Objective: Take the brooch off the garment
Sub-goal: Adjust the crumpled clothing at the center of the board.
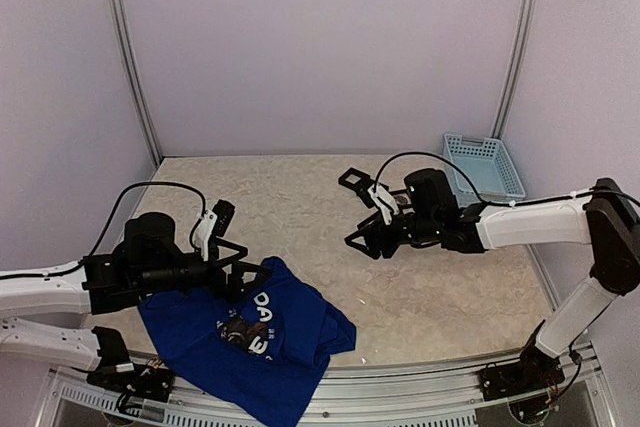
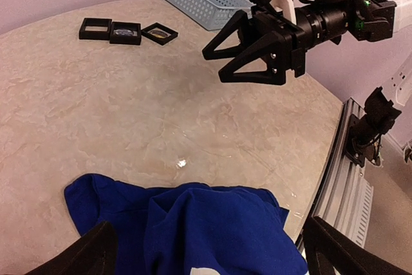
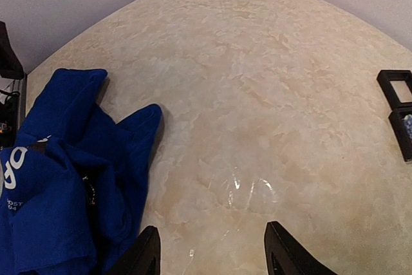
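Note:
The royal-blue T-shirt lies crumpled at the table's front left, white lettering and a small dark graphic facing up. It also shows in the left wrist view and the right wrist view. I cannot make out the brooch for certain. My left gripper hovers open and empty high over the shirt's far edge. My right gripper is open and empty above bare table in the middle, right of the shirt; it also shows in the left wrist view.
Three black square frames lie in a row at mid-back of the table, two of them showing at the right edge of the right wrist view. A light-blue basket stands at the back right. The table's front rail runs close to the shirt.

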`<state>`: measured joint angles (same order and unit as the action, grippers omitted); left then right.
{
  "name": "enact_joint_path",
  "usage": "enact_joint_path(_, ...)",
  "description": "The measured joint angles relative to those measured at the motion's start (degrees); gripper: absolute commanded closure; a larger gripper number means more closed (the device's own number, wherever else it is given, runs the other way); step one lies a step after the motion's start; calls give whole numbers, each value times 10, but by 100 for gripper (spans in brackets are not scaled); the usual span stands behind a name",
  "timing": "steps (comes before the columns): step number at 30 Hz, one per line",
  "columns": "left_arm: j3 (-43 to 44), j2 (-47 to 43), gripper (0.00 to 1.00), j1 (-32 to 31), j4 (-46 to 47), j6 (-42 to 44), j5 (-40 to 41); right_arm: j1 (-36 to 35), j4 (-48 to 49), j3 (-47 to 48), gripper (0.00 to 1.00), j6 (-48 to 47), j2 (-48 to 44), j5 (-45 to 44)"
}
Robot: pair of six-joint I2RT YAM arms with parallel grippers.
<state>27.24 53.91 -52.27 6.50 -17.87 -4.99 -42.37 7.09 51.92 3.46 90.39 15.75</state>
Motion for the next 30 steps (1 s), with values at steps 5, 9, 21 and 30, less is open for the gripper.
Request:
enact_joint_path(5,-34,-66,1,2,-32,1,-23,-15,66,-34,45,52,23,90)
enact_joint_path(9,-101,-97,1,14,-37,-3,-38,-37,109,-46,44,100,30,115)
enact_joint_path(21,-63,133,73,24,-13,-5,-110,-86,134,-56,45,144,91,94)
enact_joint_path(30,39,212,100,10,-11,21,-124,-87,119,-88,46,111,-37,-35)
